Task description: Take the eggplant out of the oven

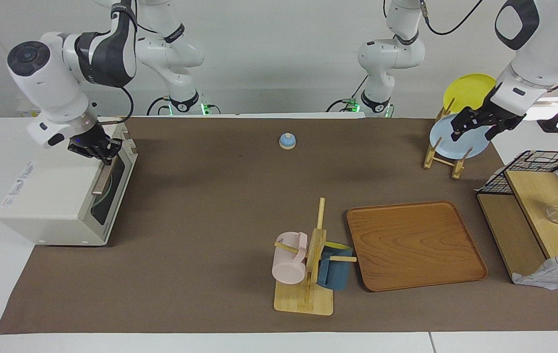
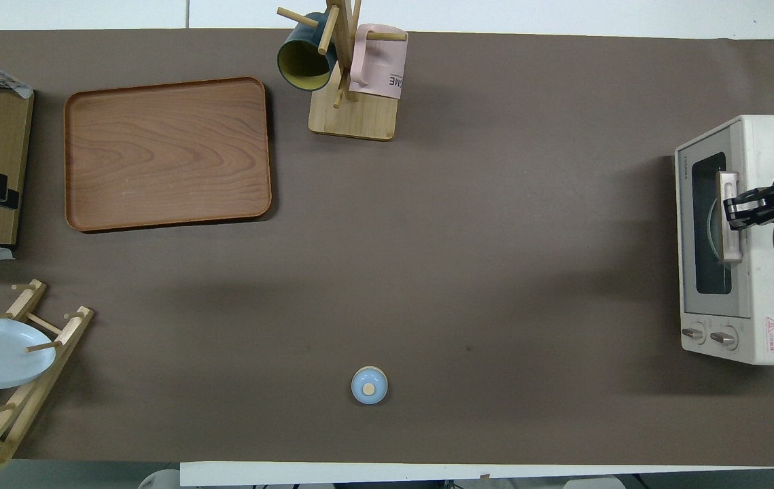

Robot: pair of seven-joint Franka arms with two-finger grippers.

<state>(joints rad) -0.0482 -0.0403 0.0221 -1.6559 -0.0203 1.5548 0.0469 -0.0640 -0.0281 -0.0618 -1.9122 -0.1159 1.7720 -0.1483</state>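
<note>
You are working in a robotics lab staging a kitchen: bare white walls are surrounding a brown-matted tabletop, with the oven at one end.

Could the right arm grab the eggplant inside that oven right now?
Probably not yet. The oven door looks shut, and no eggplant shows through the glass. The right gripper is at the door handle, so opening comes first.

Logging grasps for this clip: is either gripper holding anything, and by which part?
The right gripper is at the oven's bar handle, fingers around it. The left gripper holds nothing.
</note>
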